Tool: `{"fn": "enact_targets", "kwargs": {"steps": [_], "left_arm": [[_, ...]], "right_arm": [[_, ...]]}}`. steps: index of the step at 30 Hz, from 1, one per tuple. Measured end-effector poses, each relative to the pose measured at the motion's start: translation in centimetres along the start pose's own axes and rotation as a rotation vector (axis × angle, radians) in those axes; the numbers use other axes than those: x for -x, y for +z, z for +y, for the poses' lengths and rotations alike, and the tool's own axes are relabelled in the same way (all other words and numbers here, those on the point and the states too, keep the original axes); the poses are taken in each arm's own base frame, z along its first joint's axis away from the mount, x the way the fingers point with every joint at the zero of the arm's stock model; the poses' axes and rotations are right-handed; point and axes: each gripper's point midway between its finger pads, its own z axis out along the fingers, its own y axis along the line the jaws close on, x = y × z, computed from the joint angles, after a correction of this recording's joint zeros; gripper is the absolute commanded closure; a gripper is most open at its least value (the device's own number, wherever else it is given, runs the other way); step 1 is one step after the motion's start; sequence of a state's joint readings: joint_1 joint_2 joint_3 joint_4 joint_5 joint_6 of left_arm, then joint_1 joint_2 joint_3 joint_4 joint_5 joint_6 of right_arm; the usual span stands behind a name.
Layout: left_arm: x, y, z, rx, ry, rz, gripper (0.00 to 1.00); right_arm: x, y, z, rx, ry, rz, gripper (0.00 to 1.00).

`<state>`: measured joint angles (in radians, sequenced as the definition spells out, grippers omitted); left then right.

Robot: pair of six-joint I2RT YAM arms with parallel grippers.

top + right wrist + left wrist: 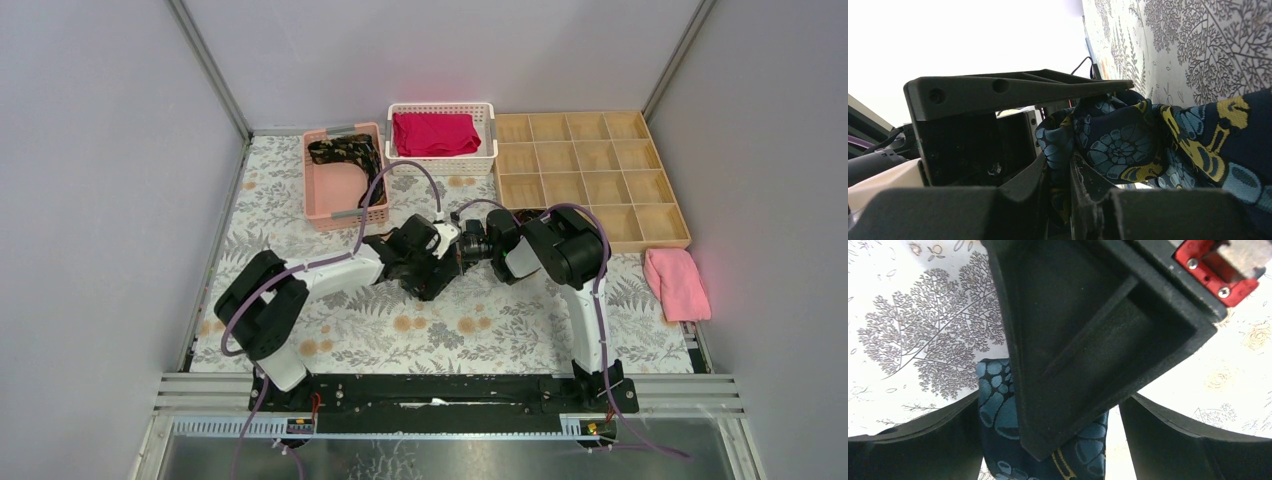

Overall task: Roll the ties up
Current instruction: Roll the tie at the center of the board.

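A dark tie with blue and gold flowers lies bunched on the patterned table. My right gripper is shut on a fold of it, the cloth pinched between its two fingers. In the left wrist view the same tie runs between the spread fingers of my left gripper, which is open and astride it. One black finger of the right gripper crosses over the cloth there. From above, the left gripper and right gripper meet at mid-table and hide the tie. Another tie, black with gold-brown pattern, lies in the pink basket.
A white basket holding a folded red cloth stands at the back. To its right is a wooden tray of several compartments. A pink towel lies at the table's right edge.
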<state>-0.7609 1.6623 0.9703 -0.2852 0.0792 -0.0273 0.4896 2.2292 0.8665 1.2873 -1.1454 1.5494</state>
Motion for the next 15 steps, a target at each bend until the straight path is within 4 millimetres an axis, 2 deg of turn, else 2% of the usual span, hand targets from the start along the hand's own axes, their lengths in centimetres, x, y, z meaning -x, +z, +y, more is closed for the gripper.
{"fn": "enact_targets", "kwargs": {"steps": [8, 15], "left_arm": [[-1.2, 1.1, -0.8, -0.054, -0.007, 0.044, 0.01], [-1.1, 1.4, -0.1, -0.009, -0.029, 0.040, 0.01]], "right_arm": [[0.2, -0.2, 0.0, 0.000, 0.003, -0.005, 0.79], [0.2, -0.2, -0.3, 0.001, 0.005, -0.006, 0.79]]}}
